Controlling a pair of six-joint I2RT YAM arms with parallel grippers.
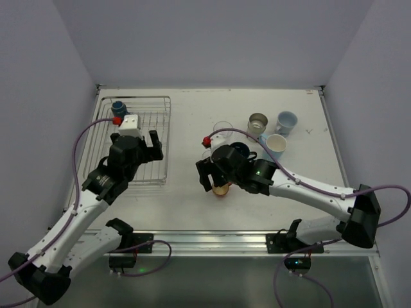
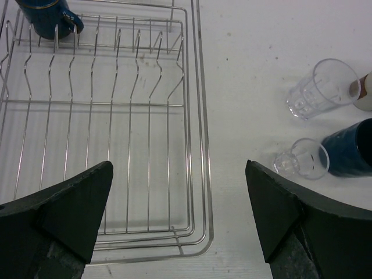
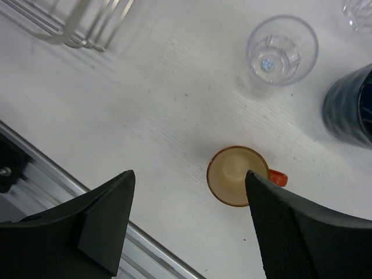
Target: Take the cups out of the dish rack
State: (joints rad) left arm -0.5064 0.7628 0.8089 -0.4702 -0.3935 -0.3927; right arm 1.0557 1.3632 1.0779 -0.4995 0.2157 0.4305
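Observation:
The silver wire dish rack (image 1: 166, 128) lies at the left; one dark blue mug (image 1: 119, 107) stands in its far left corner, also in the left wrist view (image 2: 46, 17). My left gripper (image 1: 151, 149) hovers open and empty over the rack's near right corner (image 2: 197, 174). My right gripper (image 1: 209, 176) is open above the orange-red handled mug (image 3: 235, 174), which stands upright on the table (image 1: 221, 190). On the table stand two clear glasses (image 2: 322, 87) (image 2: 302, 158), a dark blue mug (image 2: 351, 148), a grey metallic cup (image 1: 257, 123), and two light blue cups.
A metal rail (image 1: 212, 240) runs along the table's near edge, close below my right gripper (image 3: 189, 186). The rack's near corner shows at the top left of the right wrist view (image 3: 70, 32). Grey walls close in the table at the left, back and right.

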